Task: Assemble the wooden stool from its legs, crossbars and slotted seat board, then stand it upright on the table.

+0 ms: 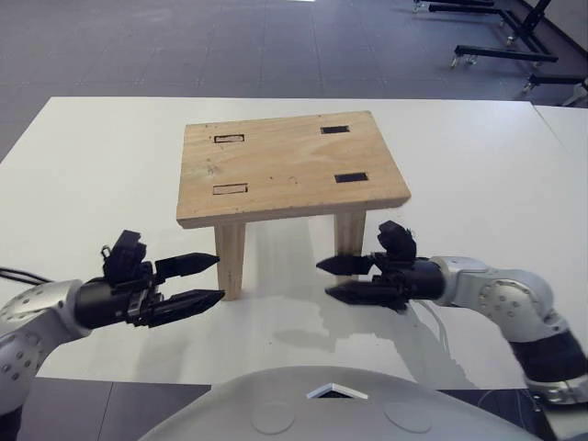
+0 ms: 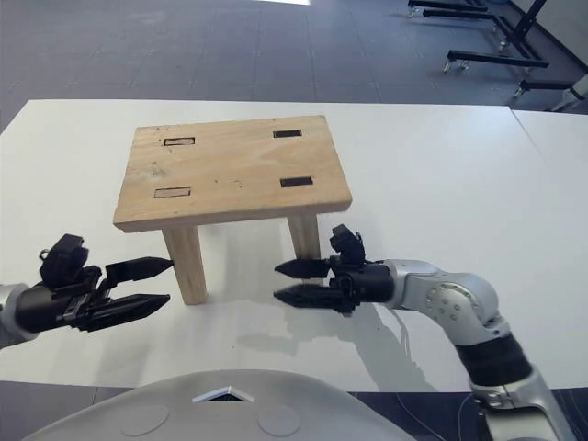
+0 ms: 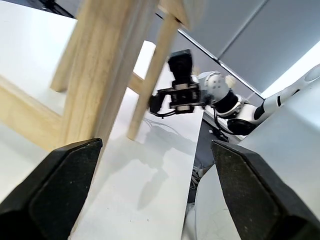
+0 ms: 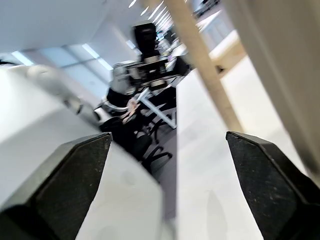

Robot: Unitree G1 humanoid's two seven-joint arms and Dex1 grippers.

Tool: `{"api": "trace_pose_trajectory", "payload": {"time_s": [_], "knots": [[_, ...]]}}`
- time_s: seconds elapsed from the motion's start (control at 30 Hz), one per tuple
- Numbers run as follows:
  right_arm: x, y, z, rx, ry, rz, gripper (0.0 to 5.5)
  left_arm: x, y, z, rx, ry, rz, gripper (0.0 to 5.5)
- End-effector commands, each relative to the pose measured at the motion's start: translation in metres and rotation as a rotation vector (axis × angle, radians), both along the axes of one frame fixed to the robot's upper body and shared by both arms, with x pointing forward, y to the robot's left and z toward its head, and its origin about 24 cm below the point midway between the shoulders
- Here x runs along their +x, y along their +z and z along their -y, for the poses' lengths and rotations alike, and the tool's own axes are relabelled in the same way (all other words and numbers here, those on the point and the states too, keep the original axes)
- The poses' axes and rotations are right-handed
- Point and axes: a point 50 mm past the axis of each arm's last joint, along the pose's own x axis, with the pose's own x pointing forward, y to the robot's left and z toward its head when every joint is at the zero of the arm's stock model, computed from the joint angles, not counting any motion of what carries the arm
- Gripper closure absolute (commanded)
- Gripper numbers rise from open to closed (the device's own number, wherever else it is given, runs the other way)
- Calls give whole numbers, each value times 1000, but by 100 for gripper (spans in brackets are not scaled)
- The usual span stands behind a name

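The stool (image 1: 292, 165) is standing upright on the white worktop (image 1: 478, 165), roughly in the middle and a little toward the far side. Its seat board (image 1: 276, 152) is facing up, with four small slots (image 1: 350, 177) showing in it. Two near legs are showing under the front edge, and both are resting on the worktop.

The left claw (image 1: 219, 277) is held well above the worktop just beside the near left leg (image 1: 230, 259). Its fingers are spread wide with nothing between them and are pointing in at the leg. I cannot tell whether the upper tip is touching the wood.

The right claw (image 1: 323, 278) is facing it from the other side, just in front of the near right leg (image 1: 349, 234). It is also gaping wide and gripping nothing.

The two claws are pointing at each other across the gap between the near legs. In the left wrist view, a crossbar (image 3: 25, 112) is running low between the legs.
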Motion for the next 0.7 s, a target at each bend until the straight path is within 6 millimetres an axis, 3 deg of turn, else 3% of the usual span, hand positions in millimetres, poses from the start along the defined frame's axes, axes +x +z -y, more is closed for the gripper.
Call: {"api": "trace_pose_trajectory", "payload": {"time_s": [0.03,0.17,0.3,0.37,0.47,0.6,0.7], "knots": [[28,1,-16,46,-67,92,130,38,-6,-3,36,62,53,151],[52,6,-29,79,-109,158,130,80,-15,-6,84,166,122,151],[85,9,-41,45,-290,304,130,103,-21,0,39,202,137,151],[94,10,-45,61,-363,346,130,120,-33,10,34,280,156,151],[97,8,-48,74,-397,374,130,146,-35,18,-29,475,229,151],[85,27,-47,187,-424,408,130,137,-16,29,-130,565,344,151],[67,41,-44,227,-475,461,130,95,21,50,-231,559,510,151]]}}
